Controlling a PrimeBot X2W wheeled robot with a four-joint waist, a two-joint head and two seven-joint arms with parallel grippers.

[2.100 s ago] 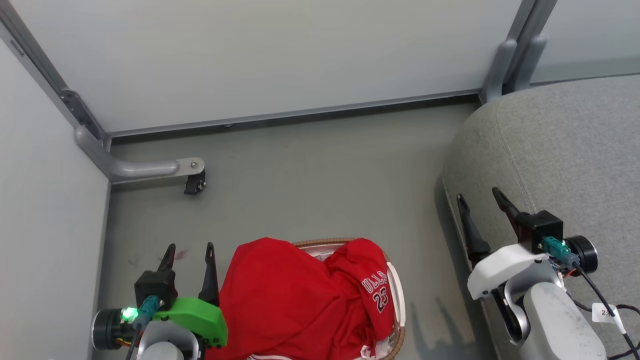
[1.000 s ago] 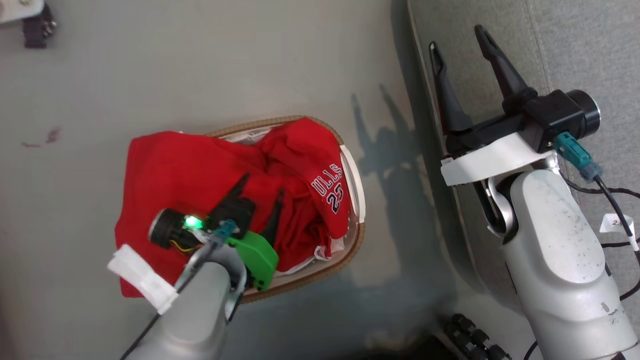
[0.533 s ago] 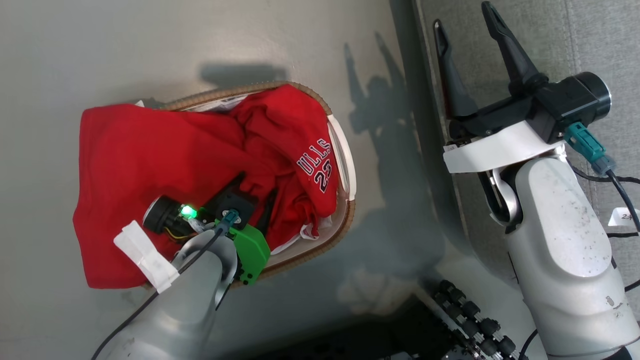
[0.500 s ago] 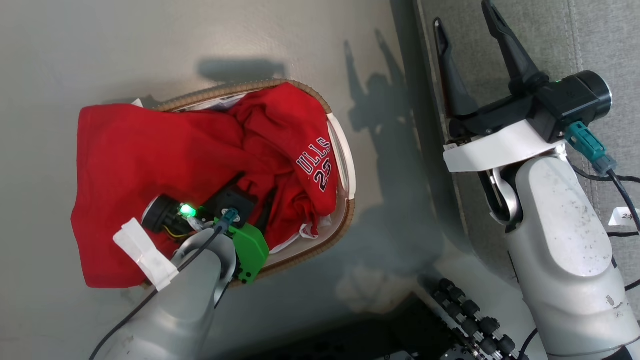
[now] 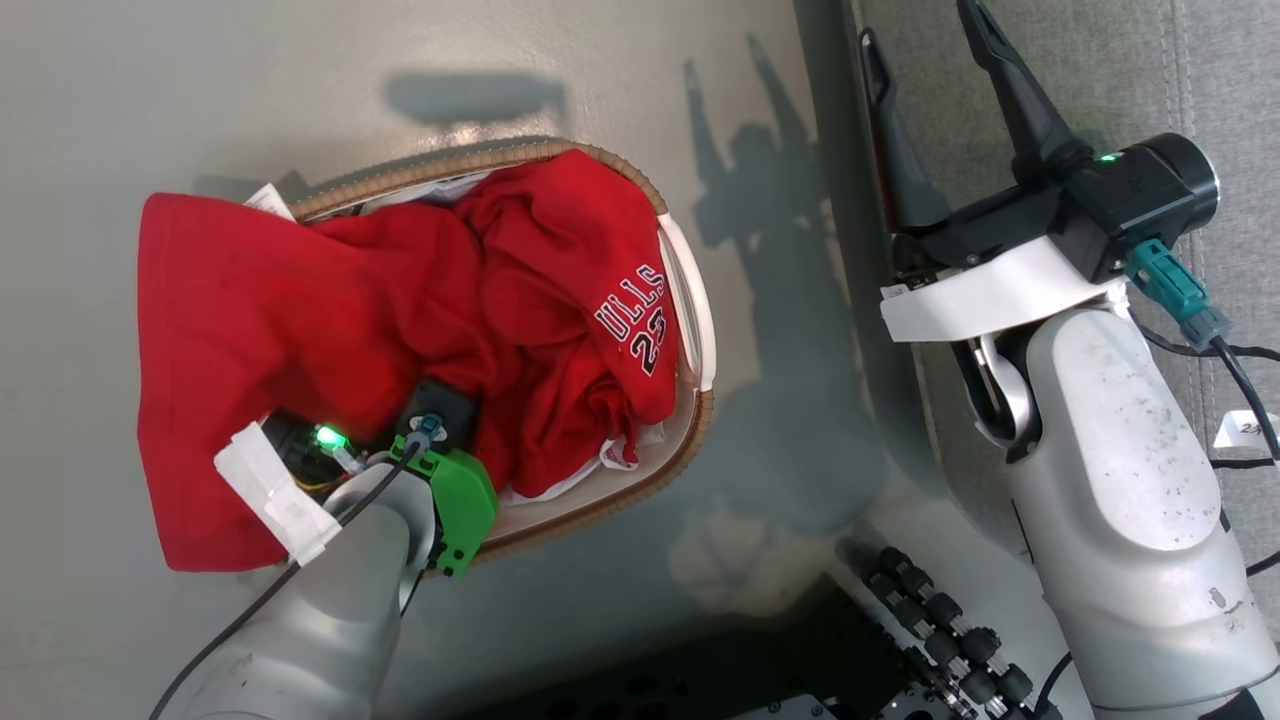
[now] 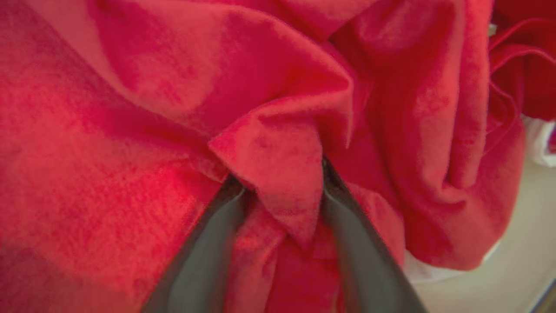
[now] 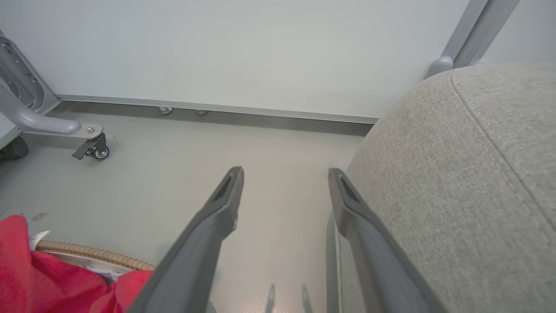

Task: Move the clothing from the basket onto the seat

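a smooth grey floor [image 5: 250, 70], evenly lit, carries soft blurred shadows [image 5: 470, 97] toward twelve o'clock. in the right wrist view a pale matt wall panel [image 7: 243, 48] closes the far side, a metal rail [image 7: 217, 108] along its foot. a grey bracket leg [image 7: 47, 124] on a small black caster [image 7: 97, 151] stands at nine o'clock, a slanted metal post [image 7: 473, 34] at one o'clock.

Head view steep overhead; left wrist close on clothing [image 6: 130, 130] (shared).
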